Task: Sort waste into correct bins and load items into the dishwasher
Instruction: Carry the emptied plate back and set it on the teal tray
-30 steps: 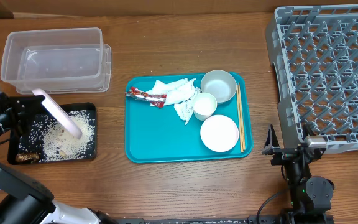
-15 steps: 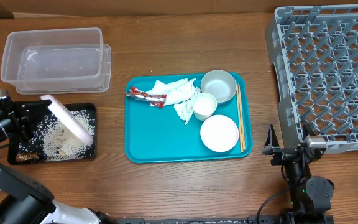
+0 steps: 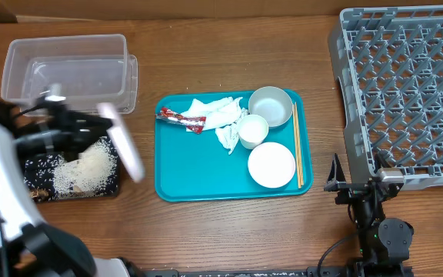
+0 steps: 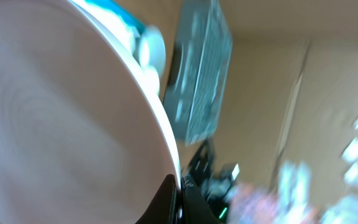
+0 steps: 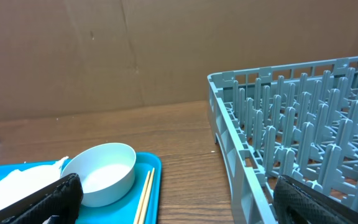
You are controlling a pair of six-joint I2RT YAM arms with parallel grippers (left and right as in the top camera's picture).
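Swung rightward, left claw grips tilted pink plate.

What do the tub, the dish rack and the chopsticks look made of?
Tub: clear glossy plastic; the table shows through its walls.
Dish rack: grey matte moulded plastic, judging by its uniform pegs and grid.
Chopsticks: probably wood or bamboo; thin, pale tan, no shine.
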